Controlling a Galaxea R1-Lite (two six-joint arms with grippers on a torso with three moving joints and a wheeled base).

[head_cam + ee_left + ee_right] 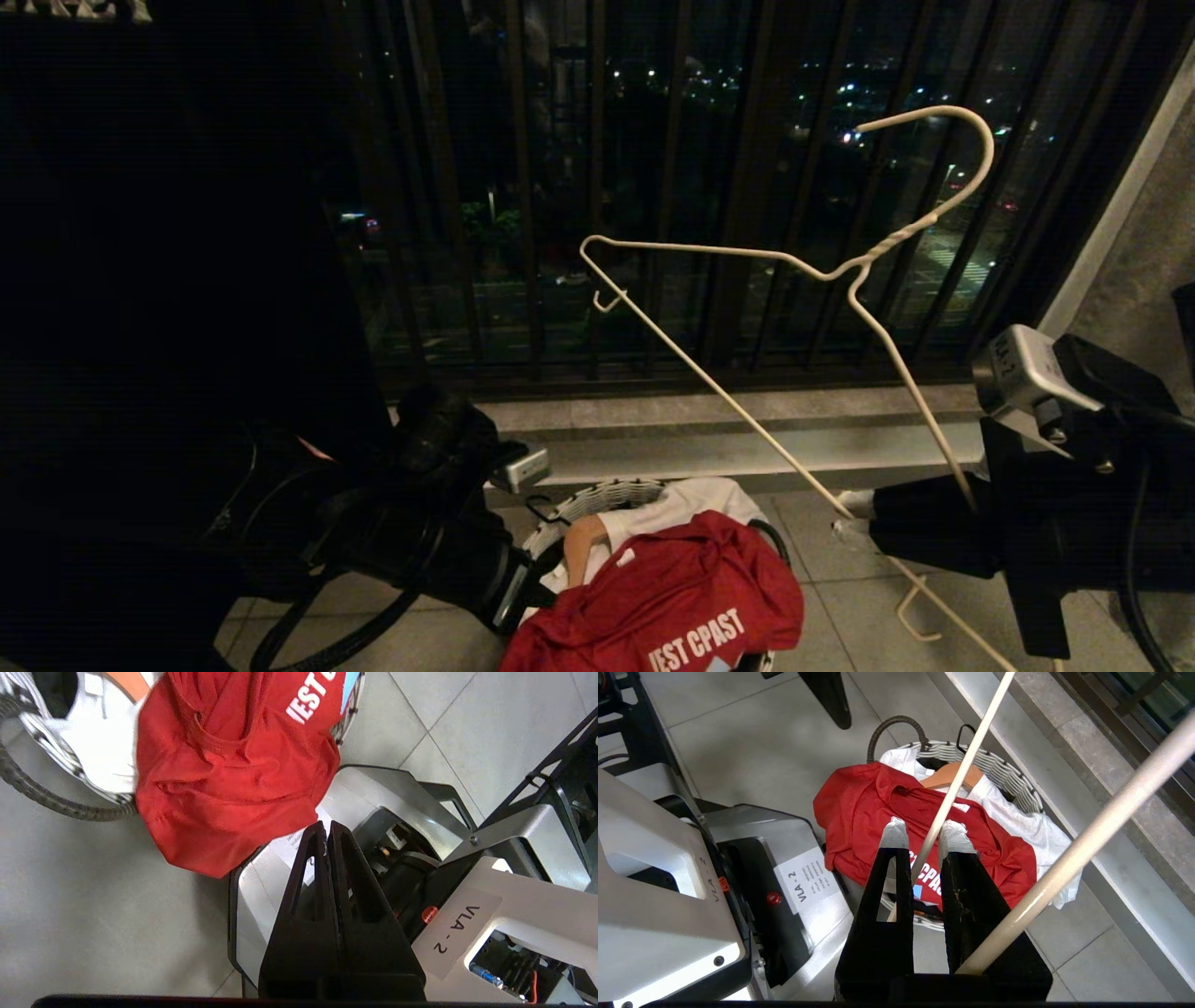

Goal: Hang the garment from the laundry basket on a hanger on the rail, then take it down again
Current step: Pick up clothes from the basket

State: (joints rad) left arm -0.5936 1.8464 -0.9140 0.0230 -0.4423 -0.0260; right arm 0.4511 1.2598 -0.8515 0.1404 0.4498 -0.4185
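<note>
Red shirt: we see the red T-shirt (667, 597) heaped on top of the basket, spilling over the near rim toward the robot's base; white lettering faces up.
Basket: the round woven laundry basket (1004, 772) sits on the tiled floor below the window step, dark loop handles at its rim.
Also in the basket: a white cloth (1017, 821) lies under the shirt and drapes over the far rim; a tan wooden hanger (950, 775) pokes out from it.
Wire hanger: the thin white wire hanger (822, 271) is up in the air on the right, tilted, hook pointing up against the dark window bars (523, 187); it is not on any rail we can see.
Right gripper: we note the right gripper (923, 834) pinched narrow on the hanger's lower wire, which runs between its taped fingertips (894, 833); it is poised to the right of the basket.
Left gripper: the left gripper (326, 828) has its jaws pressed flat together with nothing between them; its tips are just beside the shirt's hanging edge, over the robot's grey base (373, 793). We cannot tell whether they touch the cloth.
</note>
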